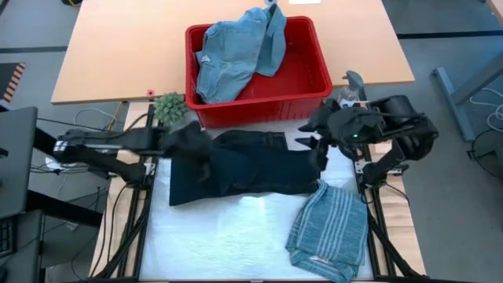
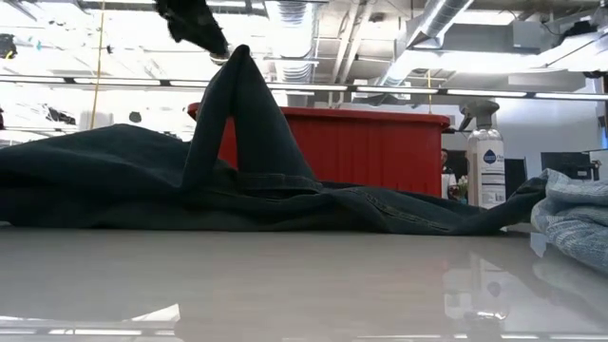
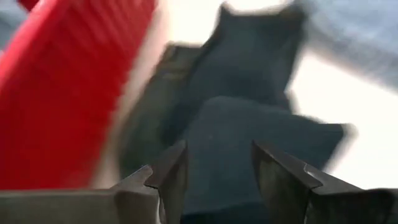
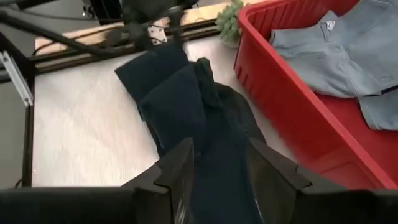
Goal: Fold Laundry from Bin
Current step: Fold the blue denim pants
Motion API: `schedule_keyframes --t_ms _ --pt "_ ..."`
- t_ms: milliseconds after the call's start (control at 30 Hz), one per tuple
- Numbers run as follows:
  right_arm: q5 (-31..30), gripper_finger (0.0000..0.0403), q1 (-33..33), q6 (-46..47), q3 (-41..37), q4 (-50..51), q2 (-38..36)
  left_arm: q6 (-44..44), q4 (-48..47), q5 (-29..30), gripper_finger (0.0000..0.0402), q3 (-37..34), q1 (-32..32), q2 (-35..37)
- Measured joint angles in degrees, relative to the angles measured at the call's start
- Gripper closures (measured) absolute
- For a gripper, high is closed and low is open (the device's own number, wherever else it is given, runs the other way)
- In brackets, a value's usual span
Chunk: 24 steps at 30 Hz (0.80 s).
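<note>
Denim pieces (image 1: pixel 236 55) in red bin (image 1: pixel 314 98); both jaws part open above navy trousers (image 1: pixel 236 169).

Glossy red plastic bin (image 1: pixel 314 98), matt dark cloth trousers (image 1: pixel 236 173), smooth shiny white table top (image 1: pixel 228 236).

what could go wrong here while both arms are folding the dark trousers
The left hand has just let go of one end of the trousers in a peak; if the cloth slips, the fold drops crooked. The right hand works close to the bin and could knock its wall. A dragged trouser end could ruffle the striped shirt lying next to it.
</note>
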State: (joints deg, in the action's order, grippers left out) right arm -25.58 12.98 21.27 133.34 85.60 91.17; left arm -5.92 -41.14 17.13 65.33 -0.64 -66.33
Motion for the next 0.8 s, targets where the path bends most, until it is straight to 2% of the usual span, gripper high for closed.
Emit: schedule_keyframes --t_ms 67,100,233,367,467,533,667,800 --pt "0.0 0.0232 0.8 -0.1 0.0 2.0 -0.5 6.0 -3.5 -2.3 0.0227 5.2 -4.2 -5.1" --pt "0.1 0.0232 1.2 0.1 0.0 3.4 -0.6 8.8 -3.8 -5.7 0.0223 7.7 -6.5 -7.3" --pt "0.6 0.0232 3.2 -0.4 -0.2 4.3 -0.8 18.4 -7.1 -26.9 0.0200 16.0 -17.9 -13.6" --pt "1.5 0.0232 5.0 -2.1 -0.2 4.4 -1.0 22.4 -15.1 -39.3 0.0172 22.8 -29.9 -20.3" --pt "1.5 0.0232 6.1 -3.1 -0.2 4.4 -1.1 23.6 -21.1 -48.0 0.0155 26.7 -36.0 -26.4" --pt "1.4 0.0232 6.2 -3.2 -0.2 4.4 -1.2 23.0 -22.8 -50.0 0.0148 27.7 -36.8 -30.8" --pt "1.3 0.0232 6.1 -3.2 -0.2 4.4 -1.3 22.4 -22.2 -56.4 0.0143 27.9 -36.3 -34.2" --pt "1.4 0.0232 6.1 -3.2 -0.2 4.4 -1.3 23.8 -23.9 -52.3 0.0142 27.8 -33.5 -34.7"
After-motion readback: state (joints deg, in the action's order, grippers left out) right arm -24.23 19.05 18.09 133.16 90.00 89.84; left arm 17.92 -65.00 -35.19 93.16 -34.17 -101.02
